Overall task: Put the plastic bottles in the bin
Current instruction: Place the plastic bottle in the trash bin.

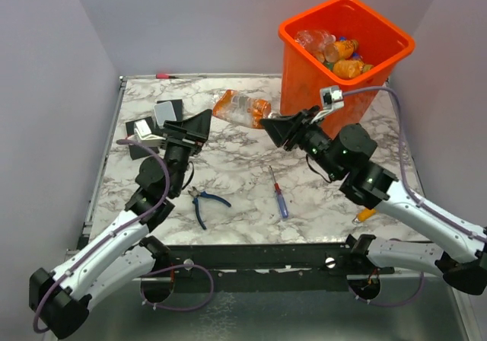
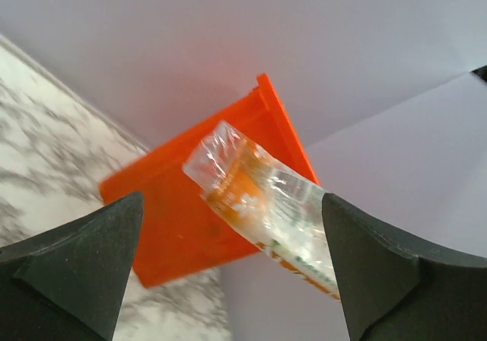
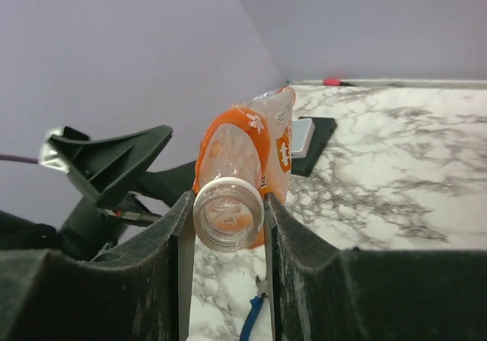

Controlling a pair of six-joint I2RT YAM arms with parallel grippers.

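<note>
A crumpled clear plastic bottle (image 1: 242,109) with an orange label hangs in the air over the table, left of the bin (image 1: 304,78). My right gripper (image 1: 268,122) is shut on its open neck (image 3: 228,213), with both fingers pressed against the neck. My left gripper (image 1: 195,125) stands open at the bottle's other end. In the left wrist view the bottle's base (image 2: 262,200) lies about midway between the spread fingers, with the orange bin (image 2: 190,227) behind it. Several bottles (image 1: 335,52) lie inside the bin.
Blue-handled pliers (image 1: 204,202) and a blue-and-red screwdriver (image 1: 279,195) lie on the marble table (image 1: 236,173) near the front. Black and grey blocks (image 1: 163,116) sit at the left. A red pen (image 1: 167,75) lies at the back edge. A small orange thing (image 1: 365,214) shows under the right arm.
</note>
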